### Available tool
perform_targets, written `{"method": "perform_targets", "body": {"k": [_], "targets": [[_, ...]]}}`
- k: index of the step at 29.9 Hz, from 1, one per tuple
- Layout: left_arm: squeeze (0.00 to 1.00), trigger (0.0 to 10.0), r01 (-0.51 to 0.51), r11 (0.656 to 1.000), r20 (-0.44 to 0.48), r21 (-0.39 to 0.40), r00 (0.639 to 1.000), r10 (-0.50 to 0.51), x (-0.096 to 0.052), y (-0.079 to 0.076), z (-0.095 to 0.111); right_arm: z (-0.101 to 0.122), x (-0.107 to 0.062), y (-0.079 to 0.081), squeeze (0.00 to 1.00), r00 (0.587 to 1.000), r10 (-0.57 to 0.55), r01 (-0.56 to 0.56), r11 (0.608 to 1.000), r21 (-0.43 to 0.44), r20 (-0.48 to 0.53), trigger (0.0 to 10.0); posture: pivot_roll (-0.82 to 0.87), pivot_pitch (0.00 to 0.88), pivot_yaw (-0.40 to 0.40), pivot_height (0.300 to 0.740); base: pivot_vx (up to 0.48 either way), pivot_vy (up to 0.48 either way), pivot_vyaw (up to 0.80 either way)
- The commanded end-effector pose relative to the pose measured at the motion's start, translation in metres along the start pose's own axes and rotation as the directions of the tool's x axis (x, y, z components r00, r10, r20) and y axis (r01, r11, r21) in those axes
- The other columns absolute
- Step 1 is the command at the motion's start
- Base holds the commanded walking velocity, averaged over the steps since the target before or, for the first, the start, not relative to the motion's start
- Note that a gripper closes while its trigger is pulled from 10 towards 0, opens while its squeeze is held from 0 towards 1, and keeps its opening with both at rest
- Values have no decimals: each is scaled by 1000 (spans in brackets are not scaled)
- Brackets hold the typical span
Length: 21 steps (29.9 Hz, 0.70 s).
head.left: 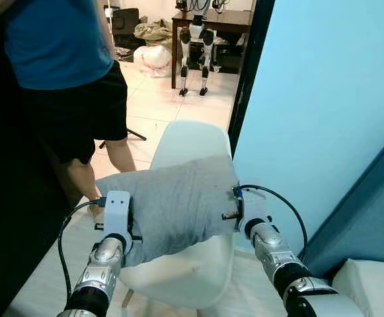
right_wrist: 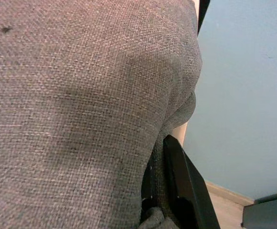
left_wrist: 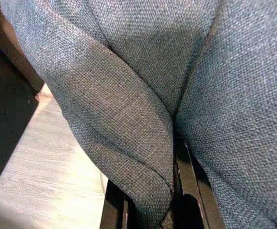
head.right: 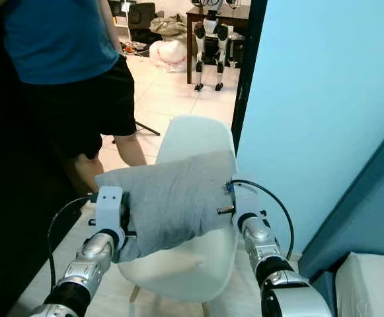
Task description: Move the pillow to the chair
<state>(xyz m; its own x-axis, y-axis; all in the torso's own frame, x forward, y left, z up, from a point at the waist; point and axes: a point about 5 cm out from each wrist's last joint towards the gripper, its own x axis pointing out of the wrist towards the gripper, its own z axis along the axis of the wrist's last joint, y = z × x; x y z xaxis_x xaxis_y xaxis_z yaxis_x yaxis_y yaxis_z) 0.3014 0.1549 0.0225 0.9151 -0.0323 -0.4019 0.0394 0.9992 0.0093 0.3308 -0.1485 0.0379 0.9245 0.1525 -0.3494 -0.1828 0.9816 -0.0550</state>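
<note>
- Left gripper point(head.left: 122, 221), lower left: fingers clamped on the pillow's near-left edge; cloth bunches between them in the wrist view.
- Pillow point(head.left: 175, 205), centre: grey woven, held between both arms above the chair point(head.left: 195, 142) seat. Judged light and soft; it sags, so gripping opposite ends suits.
- Right gripper point(head.left: 239, 210), right of centre: fingers closed on the right end.

Silver jointed arms, white wrist brackets, looping black cables, black fingers point(right_wrist: 183, 183)
</note>
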Motion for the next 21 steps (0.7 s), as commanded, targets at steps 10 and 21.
{"method": "perform_targets", "body": {"k": [10,21], "targets": [[0,10000,38,999,25,18,999,-39,3,-12,8,2,2,9,0,999,42,-42,999,-5,3,10000,-15,0,-29,661,0,0,0],[0,10000,38,999,22,17,999,-38,3,-12,7,2,1,8,0,999,47,-47,999,-12,5,10000,-15,0,-33,646,0,0,0]]}}
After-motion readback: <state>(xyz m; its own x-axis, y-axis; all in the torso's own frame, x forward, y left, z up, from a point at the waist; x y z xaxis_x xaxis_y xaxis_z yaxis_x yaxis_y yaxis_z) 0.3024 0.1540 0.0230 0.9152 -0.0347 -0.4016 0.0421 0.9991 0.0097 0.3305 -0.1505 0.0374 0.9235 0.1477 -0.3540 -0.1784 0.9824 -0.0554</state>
